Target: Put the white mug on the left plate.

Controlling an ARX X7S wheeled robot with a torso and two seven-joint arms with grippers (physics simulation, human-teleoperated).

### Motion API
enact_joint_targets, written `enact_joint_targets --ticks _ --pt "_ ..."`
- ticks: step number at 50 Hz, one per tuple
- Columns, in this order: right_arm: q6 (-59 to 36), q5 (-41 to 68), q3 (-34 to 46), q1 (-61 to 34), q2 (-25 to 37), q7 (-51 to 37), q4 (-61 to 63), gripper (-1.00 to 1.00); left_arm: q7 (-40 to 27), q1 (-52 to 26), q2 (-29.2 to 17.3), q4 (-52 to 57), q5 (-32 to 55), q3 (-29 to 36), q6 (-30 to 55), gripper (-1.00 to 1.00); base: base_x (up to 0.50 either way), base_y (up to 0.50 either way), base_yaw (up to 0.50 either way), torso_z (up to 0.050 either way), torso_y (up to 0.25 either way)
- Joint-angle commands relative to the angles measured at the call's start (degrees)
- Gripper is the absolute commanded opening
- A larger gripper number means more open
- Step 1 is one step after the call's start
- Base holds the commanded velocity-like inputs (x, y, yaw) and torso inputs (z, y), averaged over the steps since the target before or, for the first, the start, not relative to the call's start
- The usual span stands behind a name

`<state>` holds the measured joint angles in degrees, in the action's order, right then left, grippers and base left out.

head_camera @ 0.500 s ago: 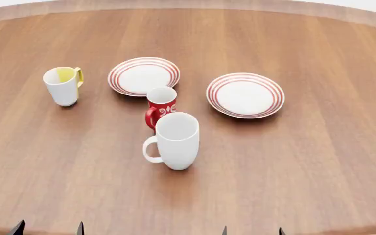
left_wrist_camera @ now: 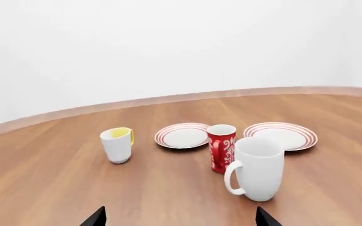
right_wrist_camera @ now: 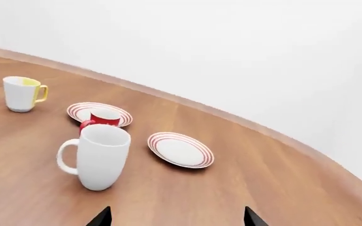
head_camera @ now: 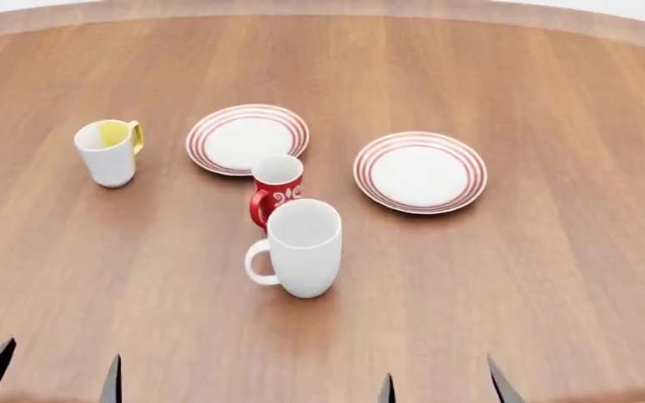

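Round wooden table (head_camera: 547,277): bears all items. Left plate (head_camera: 246,138): red-ringed, beyond the white mug and slightly left. Right plate (head_camera: 420,172): identical, beyond the white mug to its right. White mug (head_camera: 300,247): upright, handle leftward, the landmark. Yellow-handled mug (head_camera: 108,152): far left of it. Red swirl mug (head_camera: 276,186): just behind it, likely obstructing; lift high before carrying. Left gripper (head_camera: 51,379), right gripper (head_camera: 440,388): tips spread, holding nothing, near the table's front edge.

left end effector (head_camera: 51,379) fingers spread and empty, right end effector (head_camera: 440,384) likewise
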<state>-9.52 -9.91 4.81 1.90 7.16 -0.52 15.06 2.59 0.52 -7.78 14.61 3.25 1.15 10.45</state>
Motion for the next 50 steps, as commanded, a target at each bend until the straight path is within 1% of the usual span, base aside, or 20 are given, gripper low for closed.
enact_joint_targets --ticks 1,4,12,27,29,33,37,41,50 --pt "-8.24 -5.09 2.57 -0.02 2.19 1.51 11.56 1.0 0.73 0.01 -3.26 7.85 0.31 0.36 4.92 1.0 0.21 0.0 0.0 0.0 0.0" --pt "-7.48 -5.65 3.22 0.59 2.49 1.02 11.83 1.0 1.74 0.95 -4.09 7.73 0.34 1.11 3.97 1.0 0.21 0.0 0.0 0.0 0.0" --pt "-6.01 -4.88 3.2 1.13 2.81 0.03 11.66 1.0 1.24 1.82 -4.78 7.88 0.85 0.6 3.64 1.0 0.21 0.0 0.0 0.0 0.0" --pt "-5.41 -3.35 3.49 0.46 3.09 -0.95 9.96 1.0 0.37 2.45 -4.94 7.25 1.4 1.65 3.04 1.0 0.22 0.0 0.0 0.0 0.0" --pt "-5.5 -3.16 3.52 0.49 3.18 -0.98 9.93 1.0 0.15 2.67 -5.14 6.79 0.72 2.15 2.18 1.0 0.24 0.1 0.0 0.0 0.0" --pt "-5.42 -2.85 3.46 0.28 3.24 -1.31 9.8 1.0 0.25 2.7 -5.27 7.72 1.53 2.01 3.04 1.0 0.26 0.13 0.0 0.0 0.0" --pt "-5.41 -2.56 3.41 0.01 3.32 -1.62 9.42 1.0 0.11 3.12 -5.57 6.33 0.46 2.99 1.57 1.0 0.3 0.24 0.0 0.0 0.0" --pt "-5.81 -2.41 3.58 -0.08 3.35 -1.74 9.78 1.0 0.01 3.33 -5.7 8.22 1.32 2.68 2.86 1.0 0.32 0.22 0.0 0.0 0.0" --pt "-6.56 -2.01 3.84 -0.26 3.57 -1.95 10.37 1.0 -0.34 3.09 -5.95 8.43 1.36 3.13 3.02 1.0 0.32 0.06 0.0 0.0 0.0"
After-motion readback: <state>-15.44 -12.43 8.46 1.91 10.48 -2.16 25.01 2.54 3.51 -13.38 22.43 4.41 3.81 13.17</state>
